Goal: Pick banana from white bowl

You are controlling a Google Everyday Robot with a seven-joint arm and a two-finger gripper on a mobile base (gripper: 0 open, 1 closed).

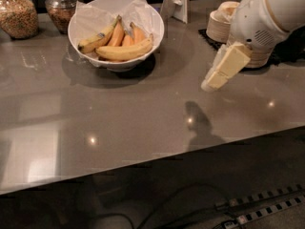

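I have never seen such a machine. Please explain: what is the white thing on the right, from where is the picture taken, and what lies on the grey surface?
The white thing is a robot's arm. The cream-coloured part at its end is the gripper; it hangs above the grey counter, right of the white bowl, with nothing seen in it. One camera looks down on the counter; where it is mounted is not known. The white bowl, lined with paper, holds the large plain yellow banana at the front and smaller bananas behind it. Glass jars stand at the back left, stacked paper bowls at the back right.
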